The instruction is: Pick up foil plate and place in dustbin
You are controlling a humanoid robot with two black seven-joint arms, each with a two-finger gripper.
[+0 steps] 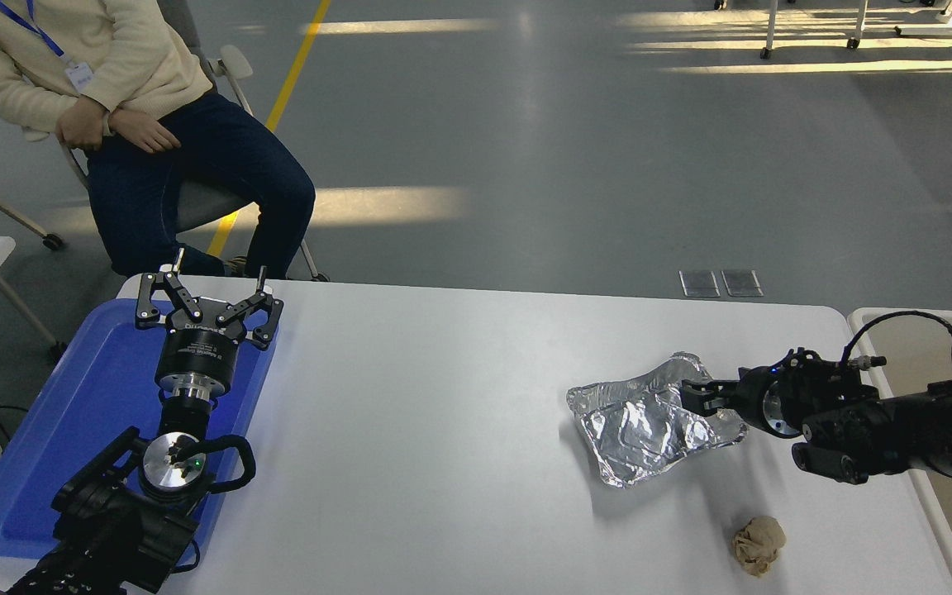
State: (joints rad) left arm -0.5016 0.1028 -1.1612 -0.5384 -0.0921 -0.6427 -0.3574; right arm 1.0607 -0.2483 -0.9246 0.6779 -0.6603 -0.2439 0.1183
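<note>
1. Foil plate (pixel 645 426) on the white table (pixel 443 430), right of centre, crinkled and shiny, with its far right corner bent upward.
2. Right gripper (pixel 701 395) low at the plate's right rim, reaching in from the right edge of the view; fingertips against the raised foil there.
3. Cannot tell whether those fingers are clamped on the rim or only touching it: black tips overlap the bright crumpled foil, and the gap between them is too small to make out.
4. Right arm cut off by the right edge, partly covering the dustbin (pixel 935 496) behind it.
5. Dustbin seen only in part: pale rim and a strip of beige interior at the right edge, just off the table's right side, the rest out of the picture or hidden by the arm.
6. Crumpled beige paper ball (pixel 759 542) on the table nearer the camera than the plate, apart from it.
7. Left gripper (pixel 210 302) parked at lower left over the blue tray (pixel 46 463), fingers spread wide, holding nothing; lower arm cut off by the bottom edge.
8. Blue tray partly covered by the left arm, its near end inside the picture.
9. Seated person (pixel 137 107) beyond the table's far left, head out of view, hands crossed at the lap.
</note>
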